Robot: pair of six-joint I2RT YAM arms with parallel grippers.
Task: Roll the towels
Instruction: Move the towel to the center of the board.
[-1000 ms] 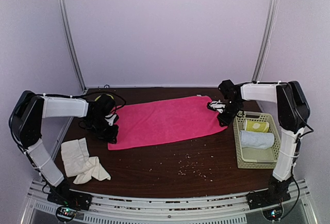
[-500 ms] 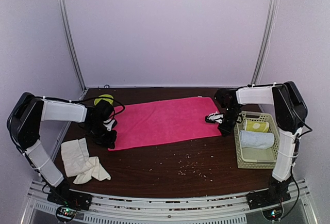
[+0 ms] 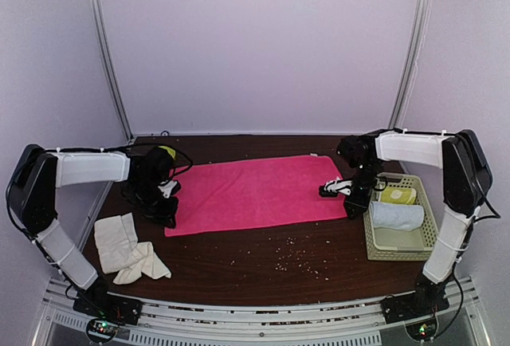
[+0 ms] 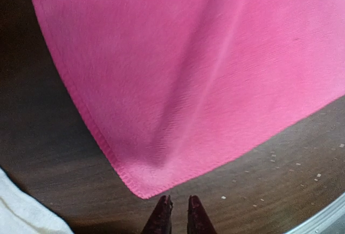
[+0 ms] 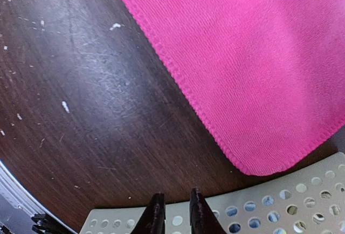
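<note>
The bright pink towel (image 3: 251, 193) lies spread flat across the middle of the table. My left gripper (image 3: 165, 215) hovers just off its near left corner (image 4: 141, 191). In the left wrist view the fingertips (image 4: 161, 215) stand slightly apart with nothing between them, bare wood under them. My right gripper (image 3: 351, 203) is beside the towel's near right corner (image 5: 259, 166), above the basket rim (image 5: 302, 191). Its jaws are also slightly open and empty. The cream towel (image 3: 126, 247) lies crumpled at the front left, its edge (image 4: 21, 215) showing in the left wrist view.
A perforated cream basket (image 3: 424, 244) at the right holds a yellow-green roll (image 3: 396, 194) and a white roll (image 3: 397, 216). Pale crumbs (image 3: 291, 254) are scattered on the dark wood in front of the pink towel. A yellow-green object (image 3: 166, 152) sits behind the left arm.
The pink towel's near right corner has moved toward the front and the cloth has slid nearer and flattened. Both grippers have moved toward the front, off the towel's near corners.
</note>
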